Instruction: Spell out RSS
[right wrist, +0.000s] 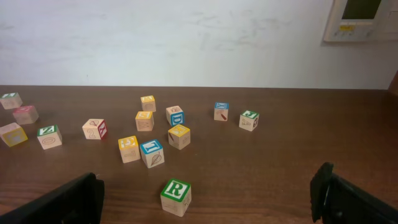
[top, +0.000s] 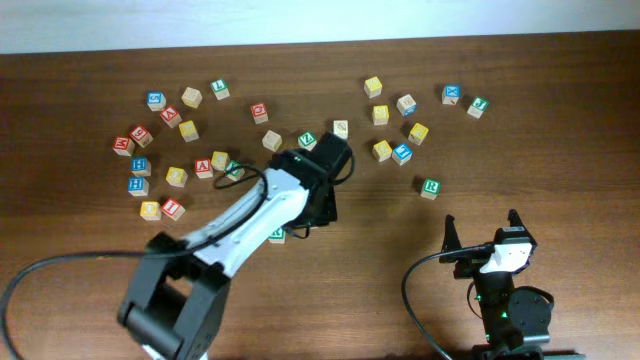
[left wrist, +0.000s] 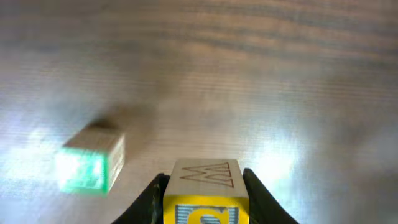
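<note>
- Between the narrowed jaws of the left gripper (left wrist: 204, 208), a yellow cube (left wrist: 203, 186) is being clamped by its two side faces. This leaves its yellow face turned toward the wrist camera. The letter there appears to be an S, though it is being cut off by the frame edge.
- Just to the left of the jaws in the wrist view, a green-faced cube (left wrist: 87, 168) is lying on the table (top: 560, 120), apart from the held cube and not being touched.
- Further out, the R cube (right wrist: 176, 196) is sitting alone on open wood, well apart from the other cubes, with its green letter upward. It is probably being treated as the start of the word, so the held cube is judged to be meant for a place beside it.
- Close behind the R cube, the right gripper (top: 482, 228) is being held raised, its jaws spread wide with nothing between them. This is judged to be leaving room for the left arm.
- Beyond, the other yellow cubes (right wrist: 144, 120) are lying scattered among blue and red ones, and a second S is not yet being picked out.
</note>
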